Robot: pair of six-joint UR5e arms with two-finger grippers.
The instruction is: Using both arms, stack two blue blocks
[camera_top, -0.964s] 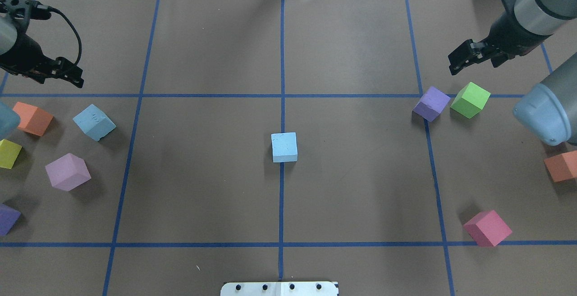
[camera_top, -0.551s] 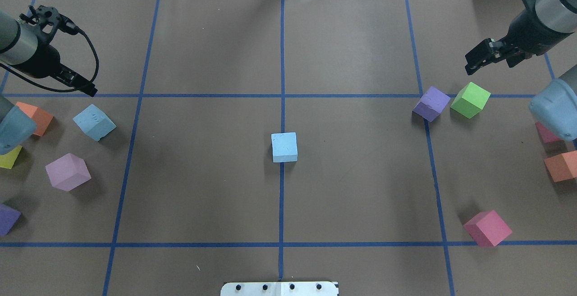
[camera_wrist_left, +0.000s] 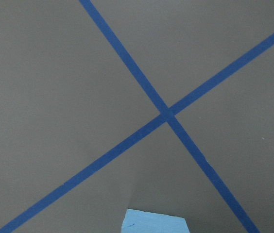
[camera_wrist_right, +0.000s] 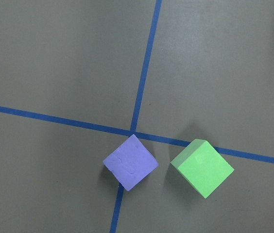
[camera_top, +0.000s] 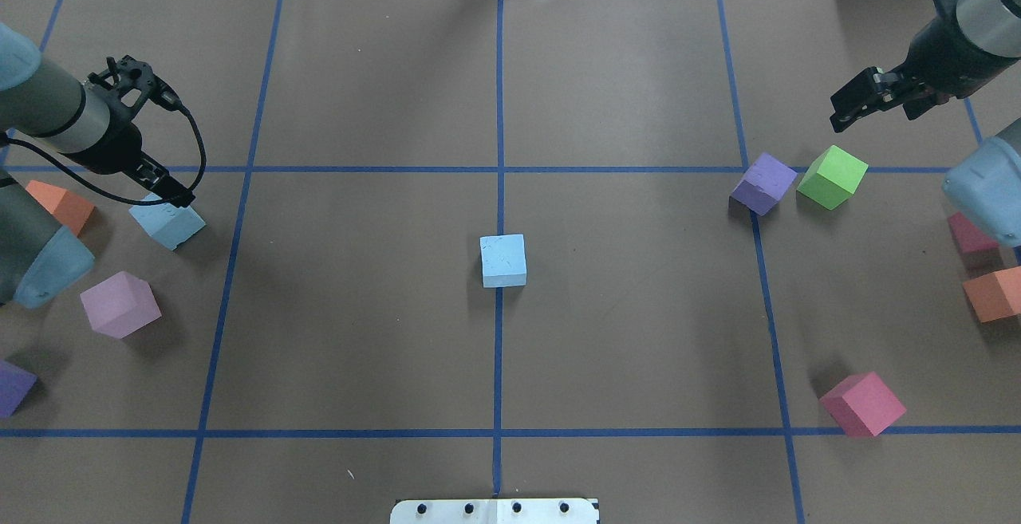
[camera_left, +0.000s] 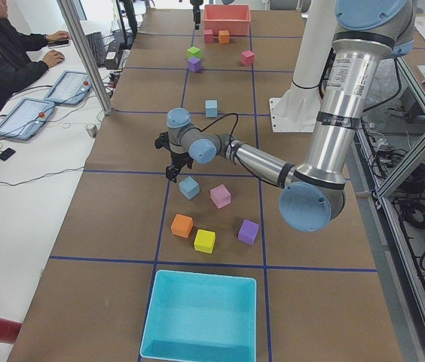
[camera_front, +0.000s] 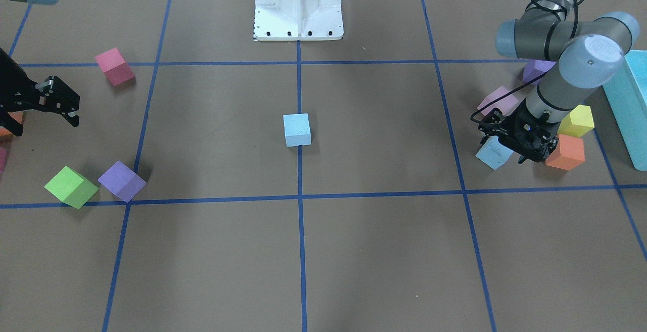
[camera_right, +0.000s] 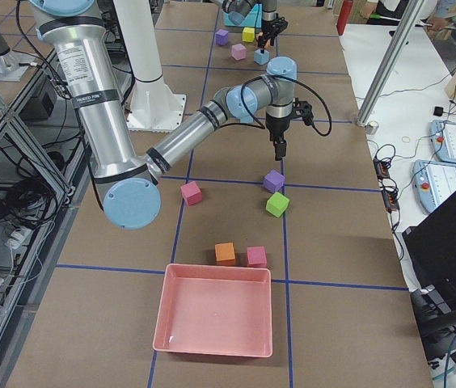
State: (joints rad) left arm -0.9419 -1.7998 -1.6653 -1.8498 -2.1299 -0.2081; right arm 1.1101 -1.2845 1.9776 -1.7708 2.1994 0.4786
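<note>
Left gripper (camera_top: 175, 194) hangs just over the far edge of the left blue block (camera_top: 167, 222); its jaws are parted. The central blue block (camera_top: 503, 261) rests on the table's middle line. Right gripper (camera_top: 841, 113), fingers spread and empty, hovers near 1 purple cube (camera_top: 764, 183) and 1 green cube (camera_top: 832, 177)

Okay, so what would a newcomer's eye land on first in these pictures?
A lone pale blue block sits on the centre tape line, mid-table. The left gripper hangs close by the second blue block on the robot's left side. The right gripper hovers open near a purple cube and a green cube.
</note>
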